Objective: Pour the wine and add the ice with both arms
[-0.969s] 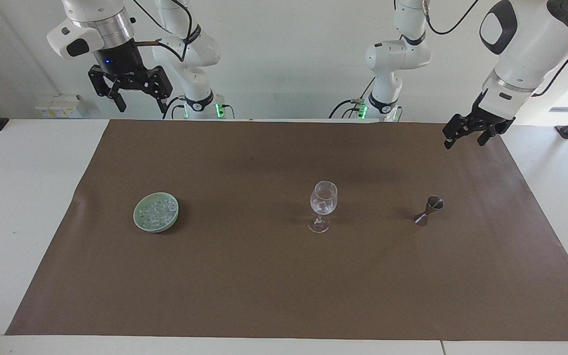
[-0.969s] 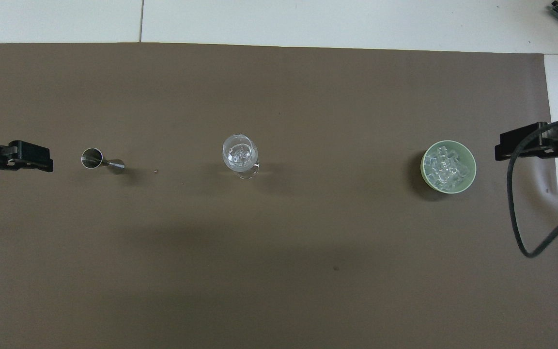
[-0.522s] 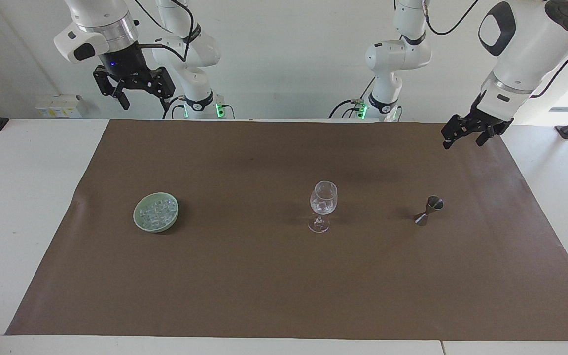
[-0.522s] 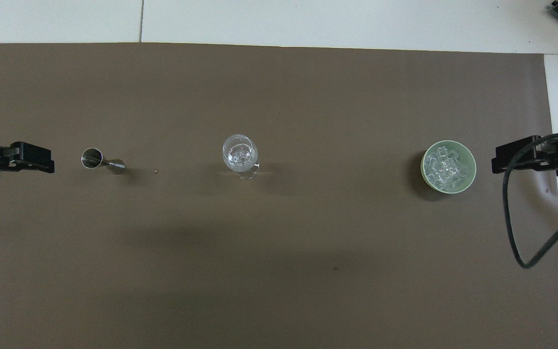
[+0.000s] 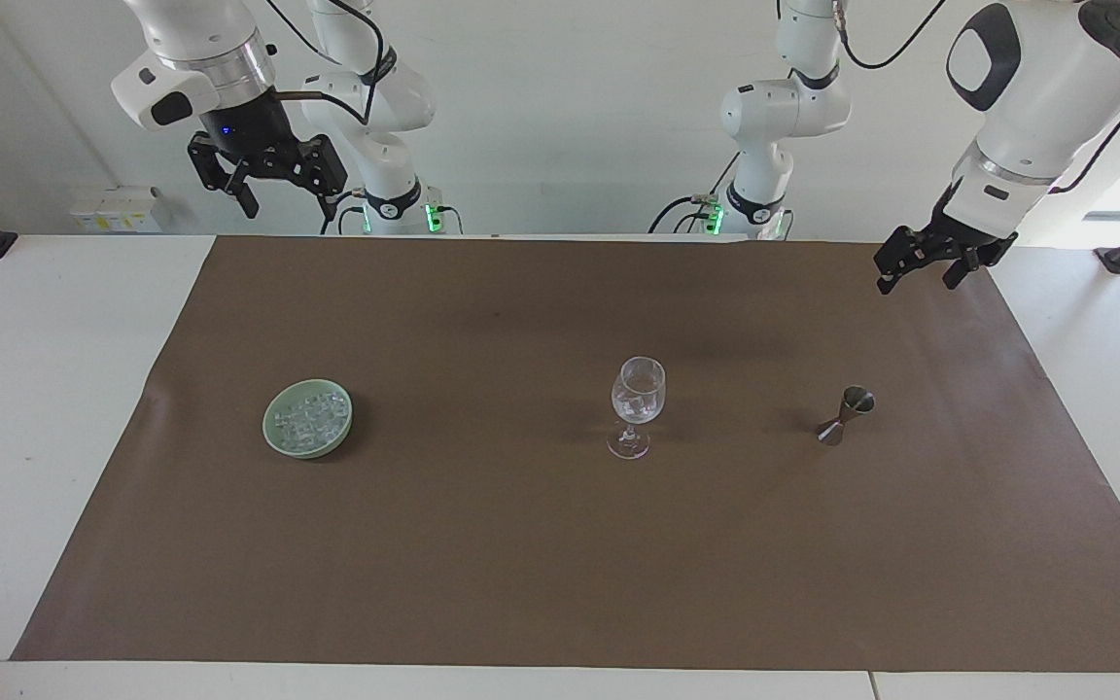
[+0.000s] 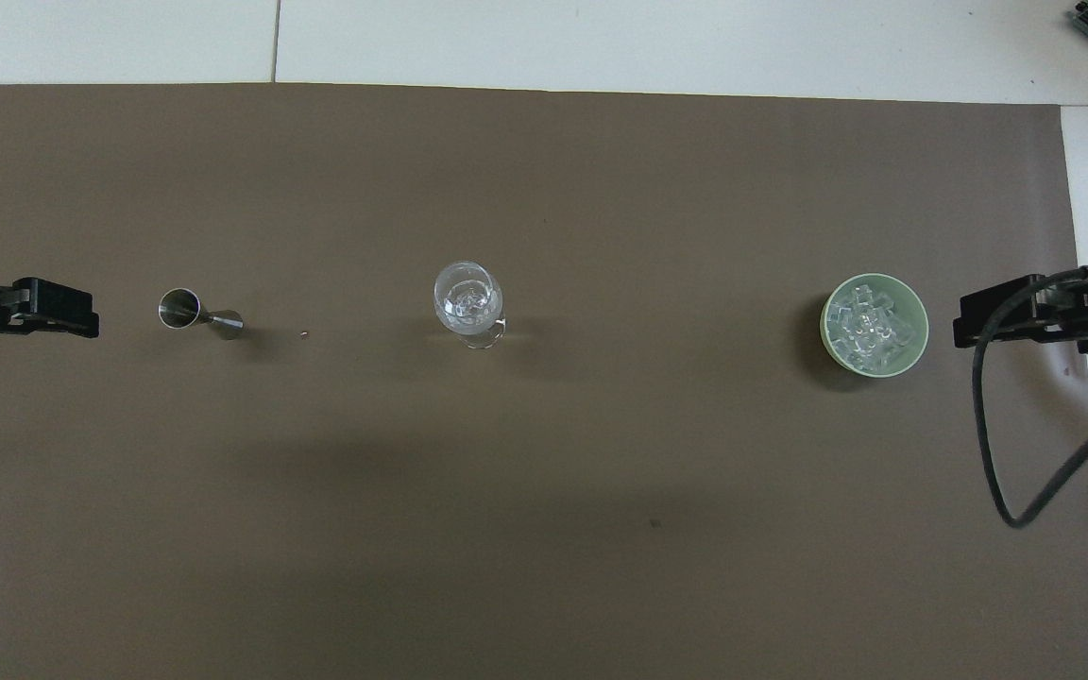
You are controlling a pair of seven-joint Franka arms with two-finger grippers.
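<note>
A clear wine glass stands mid-mat with glassy bits in its bowl. The ice is heaped in a pale green bowl toward the right arm's end. A small steel jigger stands toward the left arm's end. No wine is in view. My right gripper hangs open and empty, high up, off to the side of the bowl. My left gripper hangs open and empty over the mat's edge, off to the side of the jigger.
A brown mat covers most of the white table. A black cable loops down from the right wrist over the mat's edge. A tiny crumb lies beside the jigger.
The right gripper has shifted only slightly. The left gripper has barely shifted. Glass, bowl and jigger have not moved.
</note>
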